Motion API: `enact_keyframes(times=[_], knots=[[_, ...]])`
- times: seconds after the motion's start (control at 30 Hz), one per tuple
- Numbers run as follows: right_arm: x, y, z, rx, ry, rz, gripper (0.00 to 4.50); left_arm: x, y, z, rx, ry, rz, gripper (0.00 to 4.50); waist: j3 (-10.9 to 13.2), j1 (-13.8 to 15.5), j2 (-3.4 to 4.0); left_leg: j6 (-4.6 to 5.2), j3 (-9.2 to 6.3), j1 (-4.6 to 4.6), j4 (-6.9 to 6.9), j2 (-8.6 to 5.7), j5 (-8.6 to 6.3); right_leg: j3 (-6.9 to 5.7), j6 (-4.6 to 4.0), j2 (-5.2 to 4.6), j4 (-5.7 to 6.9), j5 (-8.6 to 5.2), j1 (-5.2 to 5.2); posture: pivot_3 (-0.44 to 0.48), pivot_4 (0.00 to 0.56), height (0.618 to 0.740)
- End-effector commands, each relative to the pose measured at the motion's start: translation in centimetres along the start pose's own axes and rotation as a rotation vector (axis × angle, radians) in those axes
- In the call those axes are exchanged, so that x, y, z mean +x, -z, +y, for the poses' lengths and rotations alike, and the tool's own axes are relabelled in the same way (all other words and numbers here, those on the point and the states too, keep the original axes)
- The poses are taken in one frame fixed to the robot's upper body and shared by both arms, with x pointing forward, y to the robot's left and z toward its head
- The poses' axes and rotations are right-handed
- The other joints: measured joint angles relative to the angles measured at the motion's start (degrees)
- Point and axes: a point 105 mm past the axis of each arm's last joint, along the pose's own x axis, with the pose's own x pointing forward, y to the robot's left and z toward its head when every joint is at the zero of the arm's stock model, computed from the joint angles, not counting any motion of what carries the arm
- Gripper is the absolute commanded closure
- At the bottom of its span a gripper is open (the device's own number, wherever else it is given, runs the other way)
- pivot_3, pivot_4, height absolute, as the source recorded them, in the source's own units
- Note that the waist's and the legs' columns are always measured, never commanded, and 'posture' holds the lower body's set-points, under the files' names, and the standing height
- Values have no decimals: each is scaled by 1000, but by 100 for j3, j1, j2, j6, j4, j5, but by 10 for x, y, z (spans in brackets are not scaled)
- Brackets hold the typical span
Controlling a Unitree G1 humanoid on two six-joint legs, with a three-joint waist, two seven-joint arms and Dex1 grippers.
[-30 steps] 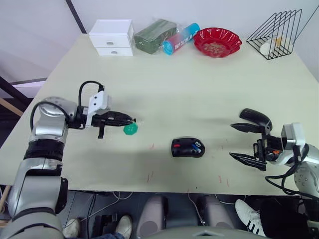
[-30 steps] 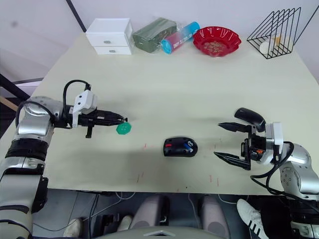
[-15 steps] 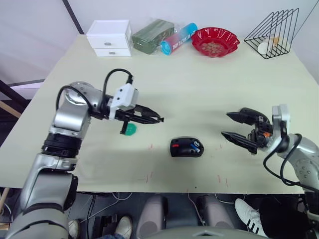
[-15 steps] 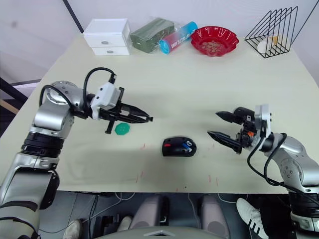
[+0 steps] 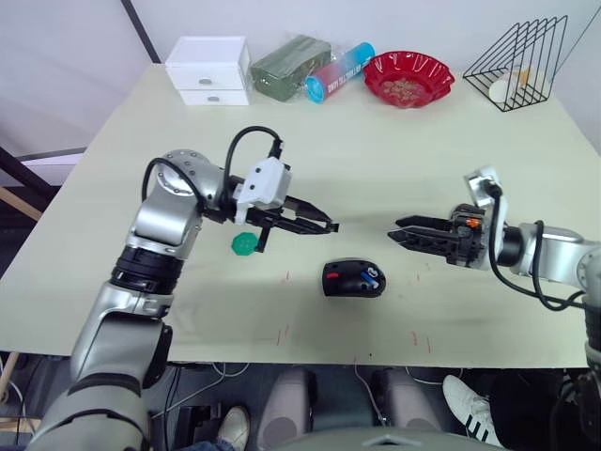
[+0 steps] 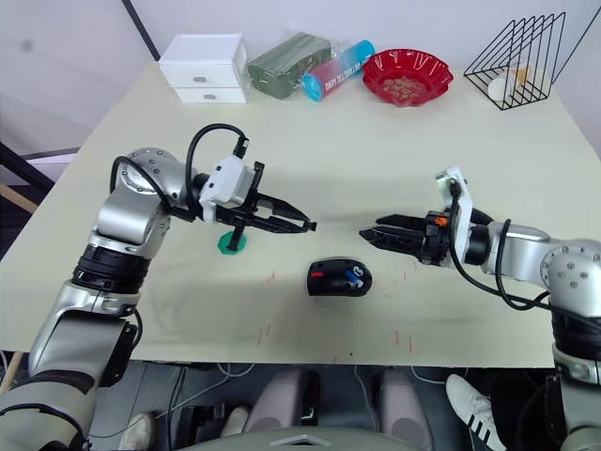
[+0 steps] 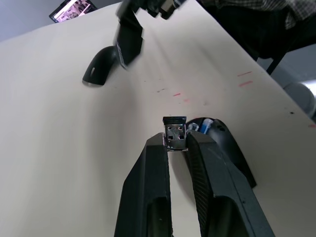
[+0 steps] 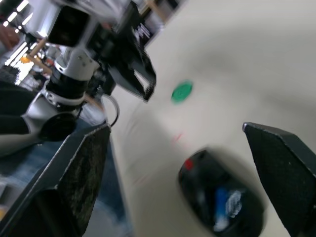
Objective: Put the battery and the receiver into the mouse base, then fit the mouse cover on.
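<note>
1. On the desk [image 5: 394,169], near the front edge, sits the mouse base [image 5: 354,278], hollow side up; red patch visible at its left end, the battery [image 5: 373,276] lies in it at the right end, blue with a white tip.
2. Left tool [image 5: 331,227] is above the desk, just up-left of the mouse base, pointing toward it. Fingers nearly closed, pinching the receiver [image 7: 174,133] at the very tips; the left wrist view shows its metal plug face and black cap sticking out past the fingertips.
3. In the same wrist view the receiver is held well above the desk, not in the mouse base.
4. Right tool [image 5: 400,231] is to the right of the mouse base, fingers pointing left toward the left tool. Jaws spread wide in the right wrist view, nothing between them.
5. Mouse cover [image 7: 100,65] lies on the desk beyond the right tool in the left wrist view, clear of the base.
6. Green disc [image 5: 245,244] on the desk, under the left arm, left of the base.
7. Back edge of the desk: white drawer box [image 5: 209,70], red bowl [image 5: 408,78], wire rack [image 5: 521,66].
</note>
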Motion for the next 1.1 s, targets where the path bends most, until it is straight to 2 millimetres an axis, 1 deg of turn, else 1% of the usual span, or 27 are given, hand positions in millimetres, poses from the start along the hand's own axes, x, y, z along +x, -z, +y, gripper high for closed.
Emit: enact_keyframes(times=[0.03, 0.2, 0.3, 0.37, 0.5, 0.57, 0.6, 0.63, 0.67, 0.7, 0.97, 1.1], knots=[[3, -3, 9, 78, -14, 16, 0, 3, -9, 3, 53, -1, 5, 4435, 0, 0, 0, 0, 0, 0, -1, 0, 0, 0, 0, 0, 0, 0, 0, 0, 150, 740], [15, -7, 11, 170, -6, 10, 0, 13, -11, 8, 56, -1, 0, 4435, 0, -23, -1, 1, 3, -8, -1, 0, 0, 2, 1, -2, -6, 0, -4, 0, 150, 740], [23, -9, 9, 186, 9, -8, 0, 18, -10, 9, 49, -9, 11, 4435, 0, -39, -1, 1, -1, -7, -1, 0, 0, 0, 1, 0, -4, 0, -4, 0, 150, 740], [24, -9, 9, 186, 18, -8, 0, 19, -10, 9, 57, -7, 13, 4435, 0, -60, -1, 1, -2, -9, -2, 0, 0, -1, 1, 0, -5, 0, -4, 0, 150, 740], [30, -9, 6, 211, 30, -27, 0, 26, -11, 10, 46, 5, 10, 4435, -2, -106, -1, 1, -5, -51, 7, 1, 0, -3, 2, -1, -1, 1, -43, 0, 150, 740], [31, -8, 5, 219, 30, -31, 944, 28, -8, 10, 48, 3, 13, 4435, -1, -113, -1, -5, -17, -102, 34, 2, 4, -11, 2, -1, 16, 1, -85, 0, 150, 740], [30, -8, 5, 219, 31, -32, 1051, 29, -7, 8, 43, 12, 13, 4435, -1, -126, -1, -10, -17, -104, 39, 2, 7, -12, 2, -1, 17, 1, -85, 0, 150, 740], [30, -8, 5, 221, 31, -33, 1841, 29, -7, 8, 34, 11, 9, 4435, -1, -130, -1, -9, -17, -107, 43, 1, 6, -11, 3, -2, 15, 1, -85, 0, 150, 740], [31, -8, 5, 221, 32, -34, 2073, 29, -7, 9, 27, 10, 5, 4435, -1, -134, -1, -8, -16, -107, 45, 2, 5, -11, 3, -2, 16, 2, -85, 0, 150, 740], [31, -8, 5, 221, 31, -34, 2432, 29, -7, 8, 29, 12, 8, 4435, -1, -136, -1, -3, -16, -107, 46, 2, 2, -10, 4, -2, 16, 2, -84, 0, 150, 740], [31, -8, 6, 222, 18, -39, 2432, 28, -4, 12, 40, 5, 28, 4435, -1, -138, -1, 2, -21, -104, 65, 1, 0, -11, 4, 0, 48, 2, -85, 0, 150, 740], [30, -9, 5, 224, 22, -43, 2432, 29, -1, 9, 37, 10, 28, 4435, -1, -138, -1, 2, -22, -103, 68, 1, 0, -11, 4, 0, 52, 2, -85, 0, 150, 740]])
